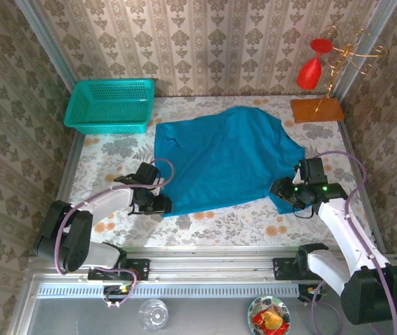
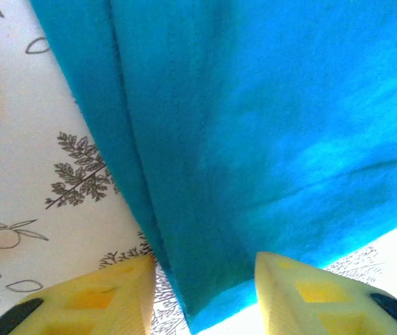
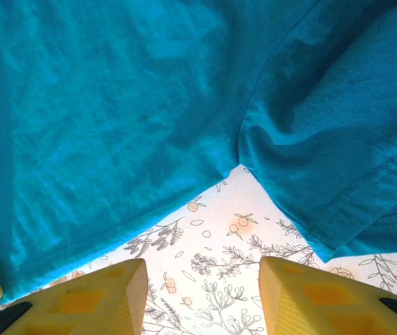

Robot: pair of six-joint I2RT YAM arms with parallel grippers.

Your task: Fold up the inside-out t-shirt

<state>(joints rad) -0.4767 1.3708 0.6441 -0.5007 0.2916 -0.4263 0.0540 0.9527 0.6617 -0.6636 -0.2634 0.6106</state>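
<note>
The plain teal-blue cotton t-shirt (image 1: 222,157) lies spread flat in the middle of the flowered desk (image 1: 254,223). The left jaws stand partly open with its near left corner between them. The right jaws, open too, hold nothing beside its near right edge. A teal plastic mesh basket (image 1: 111,105) stands far left.

The t-shirt (image 1: 222,157) is made of soft, matt cloth, and a stitched hem is seen on its sleeve. The table cover (image 1: 240,223) is printed with flowers and looks smooth. The basket (image 1: 107,128) is made of slightly shiny plastic mesh. The stand's base (image 1: 317,110) is made of wood, and its hooks (image 1: 351,52) are bent from thin, shiny wire. The fingers (image 2: 93,300) of the left gripper (image 2: 205,262) and of the right gripper (image 3: 204,264) are made of dull yellow plastic.
</note>
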